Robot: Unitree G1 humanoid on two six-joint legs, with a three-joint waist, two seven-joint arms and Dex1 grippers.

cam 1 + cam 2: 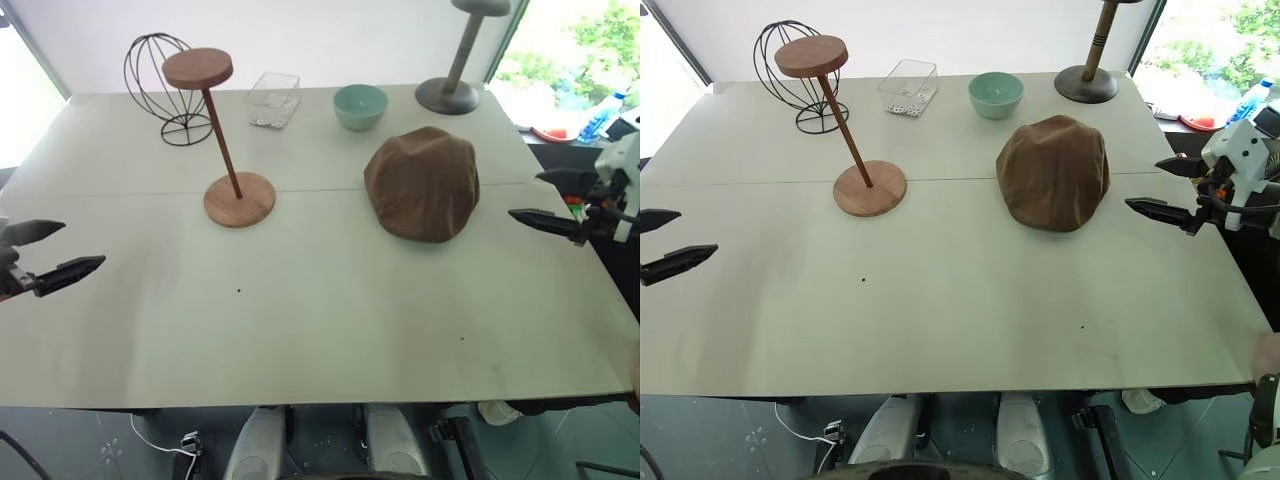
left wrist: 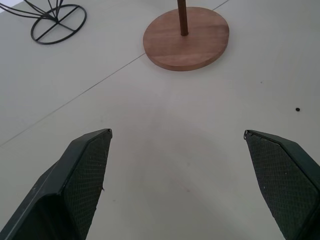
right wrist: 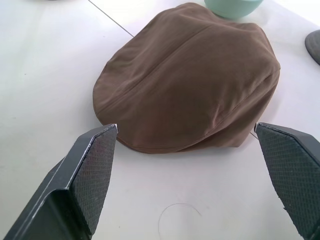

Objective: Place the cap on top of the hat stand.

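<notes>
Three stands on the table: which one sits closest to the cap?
The grey stand, just behind the cap. The wooden hat stand and the black wire form stand farther left.

A pale grey-green flat surface (image 1: 300, 320) spans the frame. At upper left stands a black wire globe form (image 1: 160, 85); right of it a clear plastic box (image 1: 272, 98), then a mint-green round bowl (image 1: 360, 106). A tall grey stand (image 1: 452, 85) rises at upper right.
</notes>
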